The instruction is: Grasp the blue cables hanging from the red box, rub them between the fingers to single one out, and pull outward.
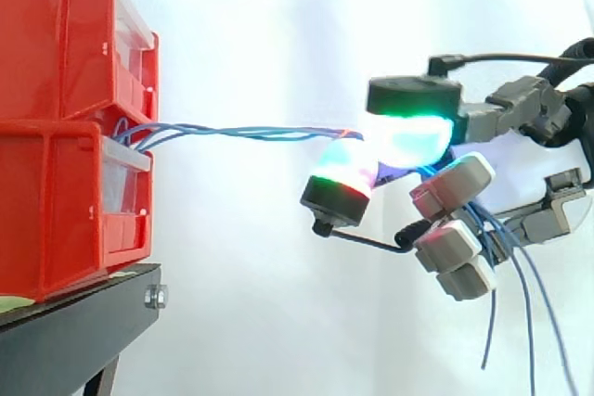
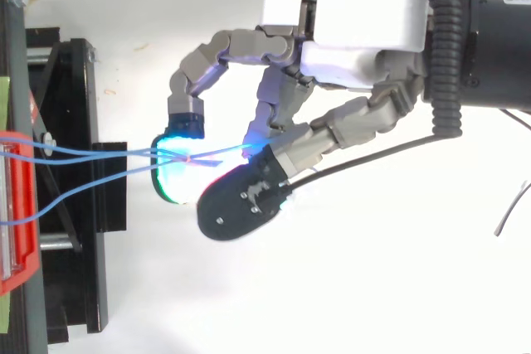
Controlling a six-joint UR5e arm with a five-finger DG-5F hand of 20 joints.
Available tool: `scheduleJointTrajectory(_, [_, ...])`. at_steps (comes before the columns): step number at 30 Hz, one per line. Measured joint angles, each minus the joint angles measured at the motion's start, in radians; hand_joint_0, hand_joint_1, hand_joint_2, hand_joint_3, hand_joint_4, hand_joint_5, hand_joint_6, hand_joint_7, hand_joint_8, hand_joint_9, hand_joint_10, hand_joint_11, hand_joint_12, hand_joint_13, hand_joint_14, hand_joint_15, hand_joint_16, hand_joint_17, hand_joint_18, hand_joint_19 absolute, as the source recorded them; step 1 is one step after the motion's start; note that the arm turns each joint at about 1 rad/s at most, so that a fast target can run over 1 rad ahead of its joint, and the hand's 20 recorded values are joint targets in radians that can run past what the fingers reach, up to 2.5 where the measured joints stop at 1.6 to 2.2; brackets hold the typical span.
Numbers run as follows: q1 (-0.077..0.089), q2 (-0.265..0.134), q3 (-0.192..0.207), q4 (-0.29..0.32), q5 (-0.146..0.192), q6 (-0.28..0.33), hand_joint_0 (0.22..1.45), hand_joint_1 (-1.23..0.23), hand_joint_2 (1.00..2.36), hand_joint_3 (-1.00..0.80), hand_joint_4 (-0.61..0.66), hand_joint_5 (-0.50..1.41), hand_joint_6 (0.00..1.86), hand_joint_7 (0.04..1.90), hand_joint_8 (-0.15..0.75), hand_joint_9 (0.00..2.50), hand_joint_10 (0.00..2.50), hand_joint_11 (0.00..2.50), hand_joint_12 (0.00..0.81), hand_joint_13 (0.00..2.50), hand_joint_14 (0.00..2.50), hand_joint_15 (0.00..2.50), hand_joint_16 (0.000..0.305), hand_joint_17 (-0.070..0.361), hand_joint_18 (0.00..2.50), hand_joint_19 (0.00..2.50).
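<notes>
1. Several blue cables [image 1: 251, 133] run almost level from the front of the lower red box [image 1: 56, 210] to the hand [image 2: 357, 22], which is well clear of the box, before a white curtain.
2. The hand is closed on the cables: its glowing pads [image 1: 408, 136] pinch the bundle between thumb and fingers, and the loose ends hang below it on the wrist side.
3. From above, the strands fan out at the box and cross one another right at the pads, so more than one appears to be in the pinch.
4. One strand sags lower than the others near the box; the rest run straighter.
5. The grasp looks made. The step in hand appears to be the rubbing that singles out one cable, with the slack largely drawn out already.
6. The next move calls for rolling the pads against each other. The touch must be light enough for the extra strands to slip free and firm enough to keep one.
7. After that comes a draw straight away from the box, on its black stand [image 1: 74, 322].
</notes>
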Motion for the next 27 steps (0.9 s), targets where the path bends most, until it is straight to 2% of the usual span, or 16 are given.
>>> scheduleJointTrajectory(6, [0.001, 0.000, 0.001, -0.004, 0.000, 0.000, 0.50, -0.80, 1.00, -0.50, 0.03, -0.14, 0.89, 0.88, 0.293, 1.35, 0.02, 1.09, 0.383, 1.18, 0.03, 0.84, 0.055, 0.124, 1.00, 0.86])
scheduleJointTrajectory(11, [0.001, 0.000, 0.001, -0.003, 0.000, 0.001, 0.45, -0.71, 1.00, -0.50, 0.05, -0.14, 0.88, 0.85, 0.317, 1.37, 0.02, 1.06, 0.409, 1.19, 0.03, 0.83, 0.061, 0.136, 1.02, 0.86])
scheduleJointTrajectory(14, [0.000, 0.000, 0.002, -0.002, 0.000, 0.002, 0.45, -0.63, 1.00, -0.50, 0.05, -0.14, 0.87, 0.85, 0.321, 1.38, 0.02, 1.06, 0.409, 1.20, 0.03, 0.83, 0.061, 0.138, 1.02, 0.86])
scheduleJointTrajectory(18, [-0.002, 0.000, 0.002, -0.002, -0.001, 0.002, 0.53, -0.57, 1.00, -0.50, 0.03, -0.15, 0.87, 0.89, 0.292, 1.36, 0.03, 1.08, 0.382, 1.17, 0.03, 0.85, 0.054, 0.122, 0.96, 0.91])
scheduleJointTrajectory(22, [-0.006, 0.000, 0.002, -0.002, -0.003, 0.002, 0.58, -0.60, 1.00, -0.49, 0.02, -0.15, 0.86, 0.91, 0.285, 1.35, 0.03, 1.09, 0.369, 1.17, 0.03, 0.86, 0.052, 0.117, 0.94, 0.91])
scheduleJointTrajectory(27, [-0.011, 0.000, 0.002, -0.002, -0.005, 0.002, 0.61, -0.67, 1.01, -0.32, 0.01, -0.15, 0.88, 0.91, 0.296, 1.36, 0.02, 1.09, 0.376, 1.18, 0.03, 0.85, 0.054, 0.121, 0.96, 0.90])
